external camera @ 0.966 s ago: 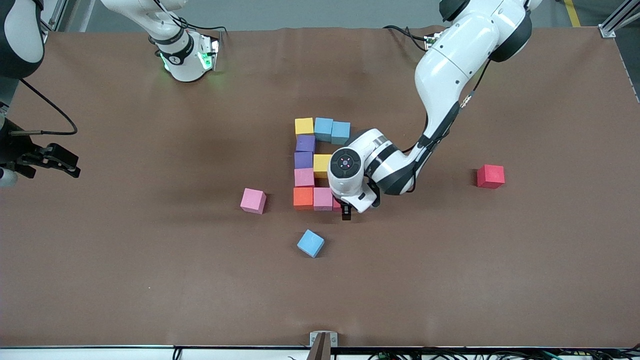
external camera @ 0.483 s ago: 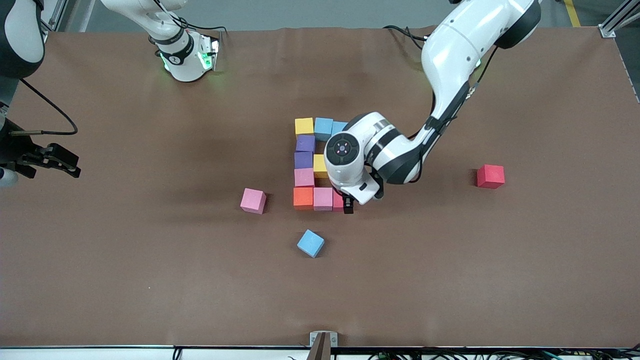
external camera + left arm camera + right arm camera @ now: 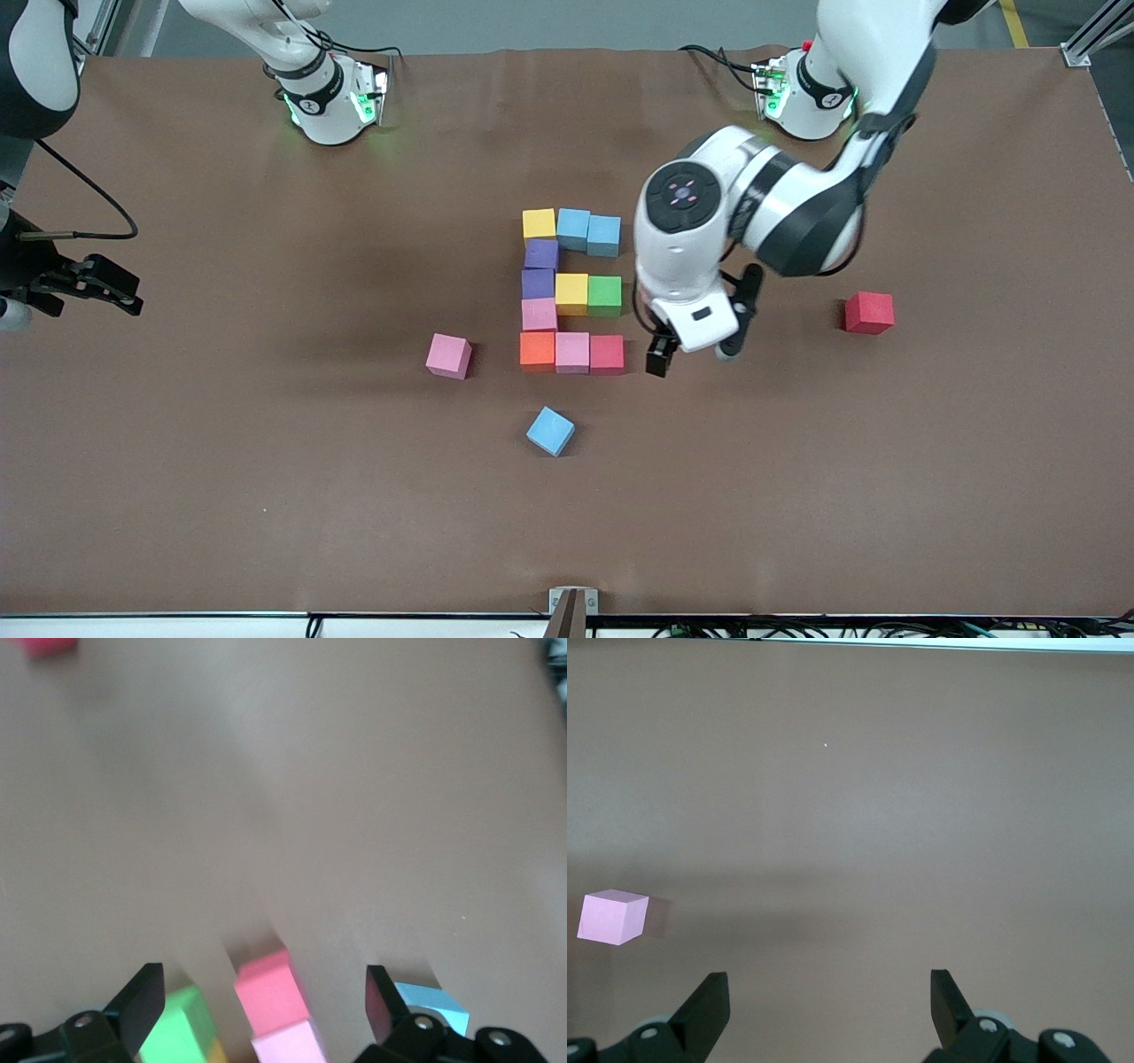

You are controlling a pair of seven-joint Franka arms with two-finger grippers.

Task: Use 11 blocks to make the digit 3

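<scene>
The digit 3 (image 3: pixel 571 291) sits centre frame, all eleven blocks in. Left gripper (image 3: pixel 689 353) hangs just beside it, jaws wide, empty; right gripper (image 3: pixel 824 1010) waits, open, empty.

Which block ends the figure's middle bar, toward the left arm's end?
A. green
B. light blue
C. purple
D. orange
A: the green block sits beside the yellow block at the open end of the middle bar.

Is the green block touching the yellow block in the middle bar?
Yes, in the front view the green block sits flush against the yellow block, with no gap.
</scene>
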